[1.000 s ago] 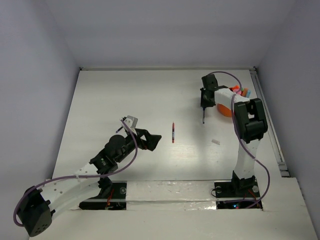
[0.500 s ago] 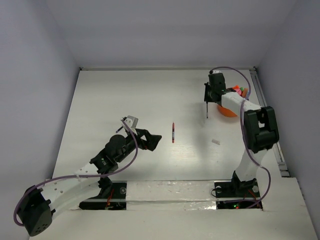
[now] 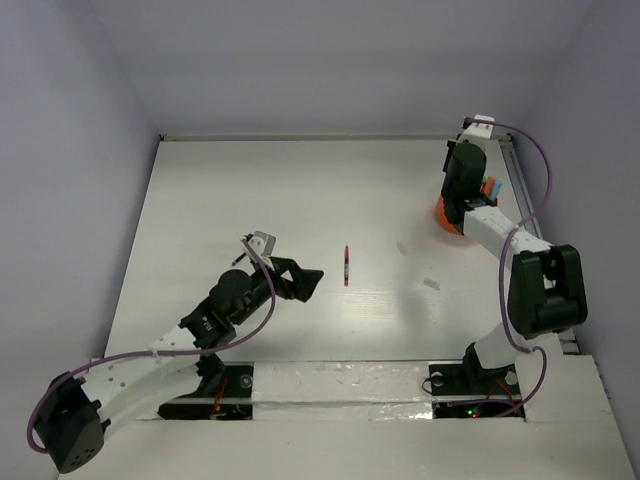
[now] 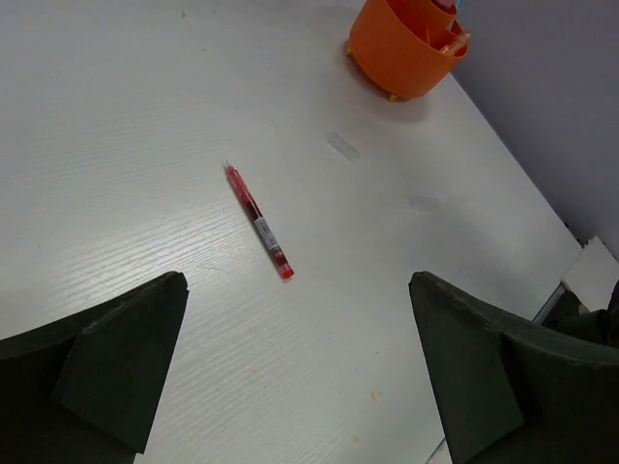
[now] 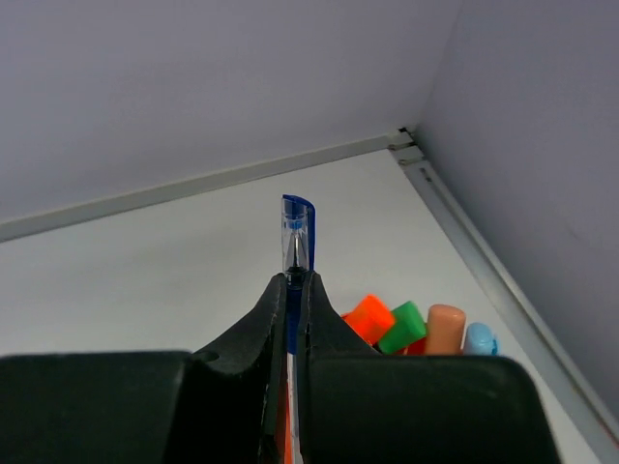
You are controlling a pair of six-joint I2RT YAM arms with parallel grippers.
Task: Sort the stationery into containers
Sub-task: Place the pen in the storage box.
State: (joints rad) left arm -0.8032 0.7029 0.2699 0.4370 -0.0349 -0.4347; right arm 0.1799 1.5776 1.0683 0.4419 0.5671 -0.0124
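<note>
The orange holder (image 3: 445, 216) stands at the far right of the table, with orange (image 5: 368, 317), green (image 5: 404, 324) and light blue (image 5: 481, 339) caps sticking out of it. My right gripper (image 3: 466, 188) hovers right over it, shut on a blue pen (image 5: 298, 232) whose capped end pokes out past the fingertips (image 5: 274, 300). A thin red pen (image 3: 347, 265) lies mid-table. To the left of that red pen (image 4: 258, 221), my left gripper (image 4: 298, 290) is open and holds nothing.
A small pale bit (image 3: 431, 284) lies on the table to the right of the red pen. A pale bit (image 4: 341, 146) also shows between that pen and the holder (image 4: 398, 48). Walls close in the back and both sides, and a metal rail (image 5: 484, 251) runs along the right edge.
My right arm has swung right and back, carrying the blue pen from left of the holder to above it. The left arm has not moved.
</note>
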